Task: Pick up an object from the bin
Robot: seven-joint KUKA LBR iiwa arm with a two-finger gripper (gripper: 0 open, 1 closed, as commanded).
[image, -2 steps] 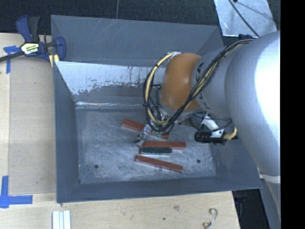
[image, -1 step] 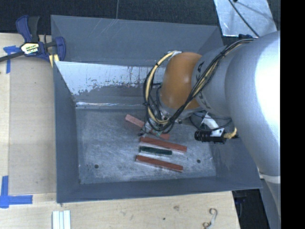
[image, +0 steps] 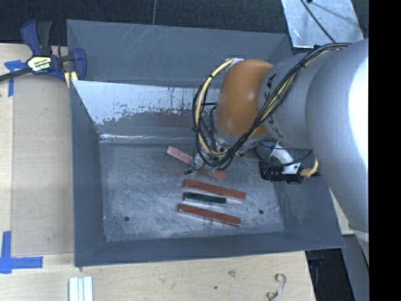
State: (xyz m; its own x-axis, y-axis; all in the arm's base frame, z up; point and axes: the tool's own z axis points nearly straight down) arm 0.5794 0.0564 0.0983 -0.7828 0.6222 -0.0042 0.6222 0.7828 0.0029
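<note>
My gripper (image: pixel 205 163) sits low over the pink stick (image: pixel 179 155) in the bin (image: pixel 88 187); clenched or released, I cannot tell. Nothing seems lifted yet.
</note>
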